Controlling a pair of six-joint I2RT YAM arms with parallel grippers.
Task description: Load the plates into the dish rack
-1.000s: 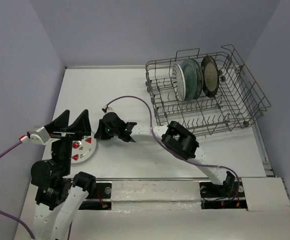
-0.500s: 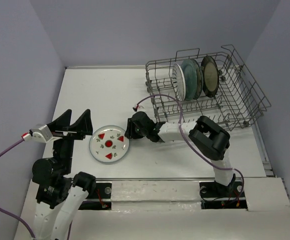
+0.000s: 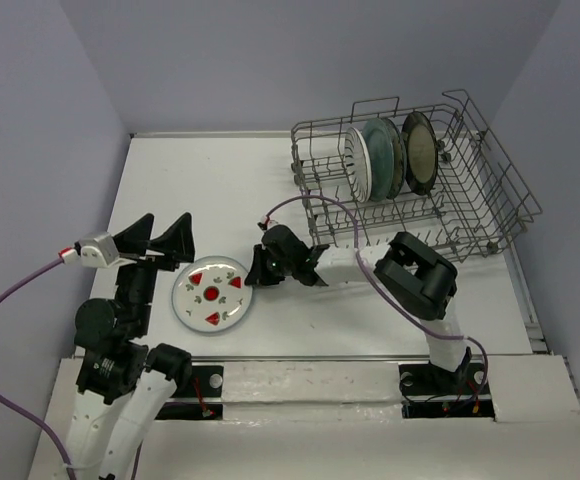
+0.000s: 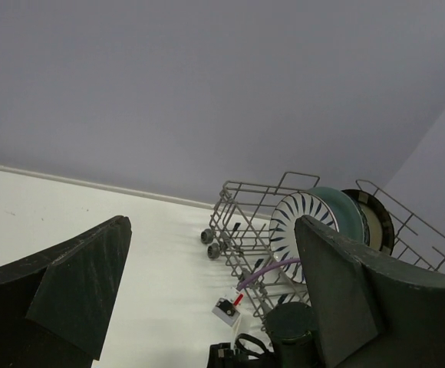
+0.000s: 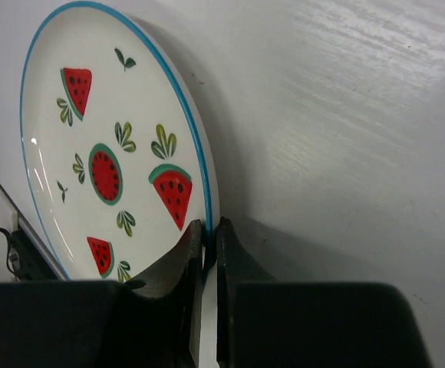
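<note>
Clamps right gripper (image 3: 253,274) onto plate (image 3: 208,293) rim at its 3 o'clock; holds left gripper (image 3: 165,228) agape high above the table. Over white table (image 3: 220,180), amid lilac walls (image 3: 270,60).

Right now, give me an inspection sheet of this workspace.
Surface: white table, no spills seen.
Job's things: watermelon plate outside the dish rack; striped plate, teal plate and brown-rimmed plate upright inside it.
Clutter: nothing seen.
Grippers: right gripper shut on the watermelon plate's rim; left gripper open, holding nothing.
Cables: left purple cable trails off-table; right purple cable arcs near the rack.
Surroundings: lavender walls.
</note>
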